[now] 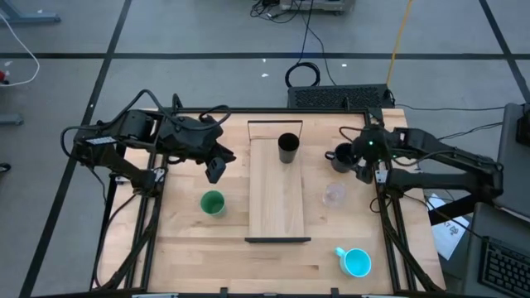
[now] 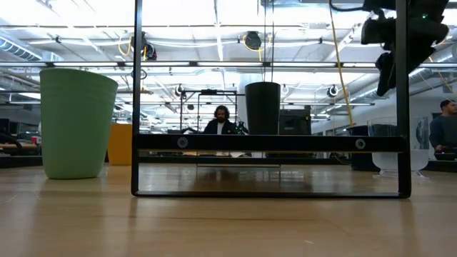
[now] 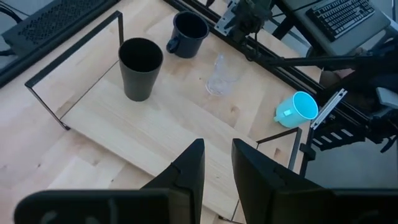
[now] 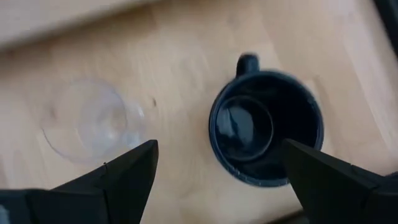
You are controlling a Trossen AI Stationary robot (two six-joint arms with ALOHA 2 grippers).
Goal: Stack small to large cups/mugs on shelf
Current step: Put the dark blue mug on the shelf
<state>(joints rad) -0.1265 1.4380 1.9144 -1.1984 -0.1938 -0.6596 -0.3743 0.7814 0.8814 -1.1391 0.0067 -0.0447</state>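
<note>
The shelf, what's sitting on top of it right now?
Only the tall black cup stands on the shelf, near its far end; the rest of the board is bare. The patch of board under the cup is covered.

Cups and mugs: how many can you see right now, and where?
5. Tall black cup on the shelf; dark mug and clear cup right of it; green cup left; blue mug front right. Orange cup possibly behind the green one.

Grey floor (image 1: 207, 33) with dark lines; bright ceiling lights (image 2: 214, 14) overhead.
</note>
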